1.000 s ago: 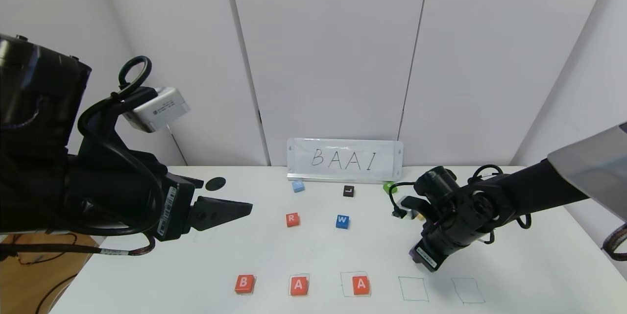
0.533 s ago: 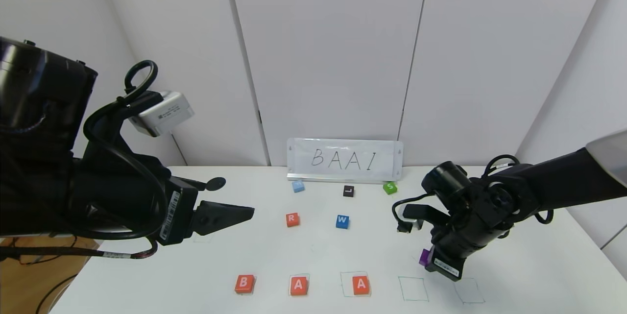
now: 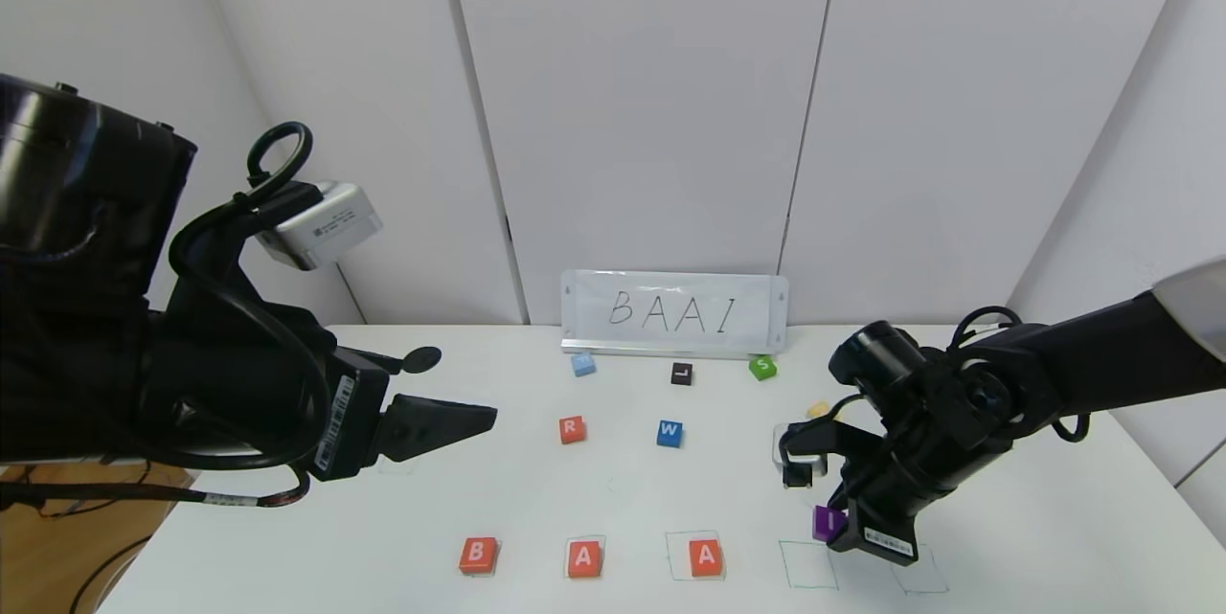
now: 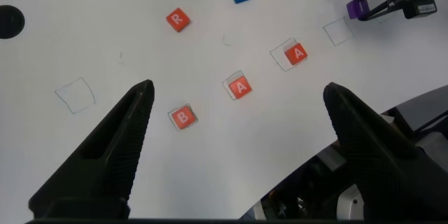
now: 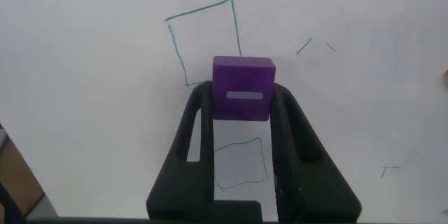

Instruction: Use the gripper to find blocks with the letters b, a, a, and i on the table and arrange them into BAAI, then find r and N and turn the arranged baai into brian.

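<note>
White desk (image 3: 613,489) before you: your right gripper (image 3: 843,530) pinches the purple I block (image 3: 827,522) above the fourth green square (image 3: 807,564) near the front edge, your left gripper (image 3: 436,422) idles spread, and releasing early risks landing it crooked.

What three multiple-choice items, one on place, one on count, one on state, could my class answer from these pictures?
1. Where does the R cube lie?
A. In the front row
B. Behind the front row, left of the blue W cube
C. On the BAAI sign

2. How many orange-red cubes stand in the front row?
A. Two
B. Three
C. Five

3. What is the right pincer doing?
A. Hanging empty
B. Pressing the table
C. Gripping the purple I cube

Answers: 1 B, it sits beside W. 2 B: B, A, A. 3 C, the cube sits between its fingers.
</note>
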Controlling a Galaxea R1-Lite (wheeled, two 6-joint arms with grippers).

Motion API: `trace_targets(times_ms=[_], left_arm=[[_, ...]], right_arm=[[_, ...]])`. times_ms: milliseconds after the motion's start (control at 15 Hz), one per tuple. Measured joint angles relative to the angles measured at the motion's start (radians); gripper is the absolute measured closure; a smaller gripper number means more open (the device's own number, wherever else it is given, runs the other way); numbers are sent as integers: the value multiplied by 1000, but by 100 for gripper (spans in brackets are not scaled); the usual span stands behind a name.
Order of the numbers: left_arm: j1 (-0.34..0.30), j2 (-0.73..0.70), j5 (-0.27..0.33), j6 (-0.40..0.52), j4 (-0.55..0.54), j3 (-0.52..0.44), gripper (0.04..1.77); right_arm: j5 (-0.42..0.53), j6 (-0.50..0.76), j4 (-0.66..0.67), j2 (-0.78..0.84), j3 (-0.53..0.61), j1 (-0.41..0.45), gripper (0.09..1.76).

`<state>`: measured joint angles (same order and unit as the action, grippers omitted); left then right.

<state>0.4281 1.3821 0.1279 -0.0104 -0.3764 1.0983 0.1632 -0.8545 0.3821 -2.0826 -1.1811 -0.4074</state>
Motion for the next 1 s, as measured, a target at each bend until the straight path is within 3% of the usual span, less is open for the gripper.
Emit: trace_targets(times_ms=[333,1000], left_arm=[[0,1,-4,-9,0,-4,9],[0,1,-5,-34,1,-15,9]], right_arm=[[-3,-114,3,-23,-5,0,132],[-1,-133,-75,-74,27,-42,132]])
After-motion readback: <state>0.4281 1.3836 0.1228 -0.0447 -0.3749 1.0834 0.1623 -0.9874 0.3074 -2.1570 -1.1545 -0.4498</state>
